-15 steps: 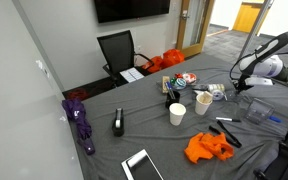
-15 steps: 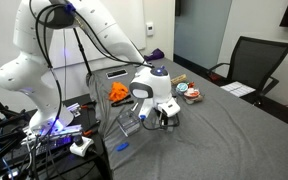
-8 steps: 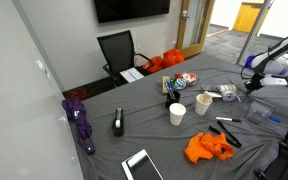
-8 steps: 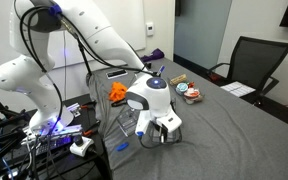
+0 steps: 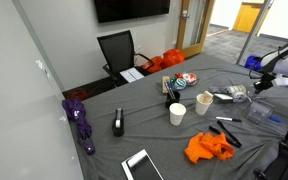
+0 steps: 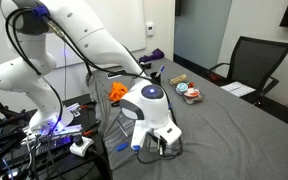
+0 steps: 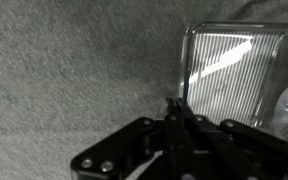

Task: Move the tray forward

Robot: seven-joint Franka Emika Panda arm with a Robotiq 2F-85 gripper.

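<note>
The tray (image 7: 234, 75) is small, shallow and clear, with a ribbed bottom. In the wrist view it lies on the grey tablecloth at the right. My gripper (image 7: 176, 105) is shut, with its fingertips pinched on the tray's left rim. In an exterior view the tray (image 5: 233, 93) sits near the table's right end, with the gripper (image 5: 256, 86) at its right side. In the other exterior view the wrist and gripper (image 6: 162, 147) hide the tray.
Two paper cups (image 5: 178, 114) (image 5: 204, 103) stand mid-table. A round dish (image 5: 184, 78) with red and green pieces, a flat grey square container (image 5: 259, 113), an orange cloth (image 5: 209, 148), black pens (image 5: 227, 135) and a tablet (image 5: 141, 165) lie around.
The gripper has moved toward the table's end near the robot, and the tray has slid along with it, away from the cups.
</note>
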